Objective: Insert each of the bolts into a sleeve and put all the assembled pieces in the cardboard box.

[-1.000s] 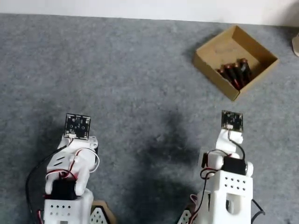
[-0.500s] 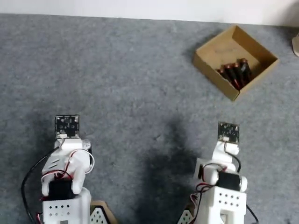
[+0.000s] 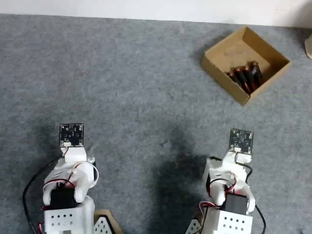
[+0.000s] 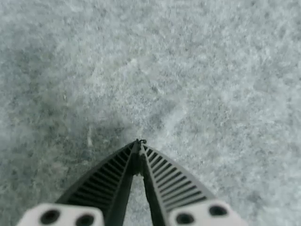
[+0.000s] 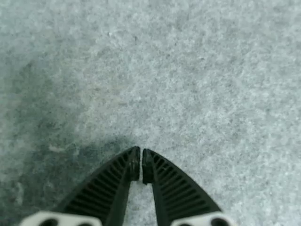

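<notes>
Assembled pieces: a cluster of dark red-and-black pieces (image 3: 245, 76) lies side by side inside the cardboard box (image 3: 219, 74), towards the side nearer the arms.
Right gripper (image 5: 141, 162): well apart from the box, over bare carpet; fingers pressed together, holding nothing.
Left gripper (image 4: 140, 149): farther still from the box; tips closed on nothing.
Carpet (image 3: 146, 73): grey, under the box and both arms.
</notes>
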You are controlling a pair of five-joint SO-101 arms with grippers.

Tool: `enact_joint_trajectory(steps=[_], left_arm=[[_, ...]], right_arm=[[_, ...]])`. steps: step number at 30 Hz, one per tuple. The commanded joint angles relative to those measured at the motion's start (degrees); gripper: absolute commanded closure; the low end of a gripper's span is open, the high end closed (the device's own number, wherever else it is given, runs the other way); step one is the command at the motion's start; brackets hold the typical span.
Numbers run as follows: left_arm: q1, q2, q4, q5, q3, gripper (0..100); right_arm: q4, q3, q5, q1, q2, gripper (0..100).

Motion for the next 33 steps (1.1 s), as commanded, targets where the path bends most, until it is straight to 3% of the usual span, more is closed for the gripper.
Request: enact_joint_trajectory(steps=[1,12,33], left_arm=[[-0.4,-0.92,2.46,0.35,1.19,99],[-4.7,-0.84,6.42,0.35,1.19,99],[-4.53,-0.84,6.42,0.35,1.19,99]], right_arm=[[-0.4,7.52,0.53,0.04,0.75,99.5],[3.91,7.43,0.53,0.04,0.13,99.5],[3.91,7.43,0.62,0.04,0.13,99.5]])
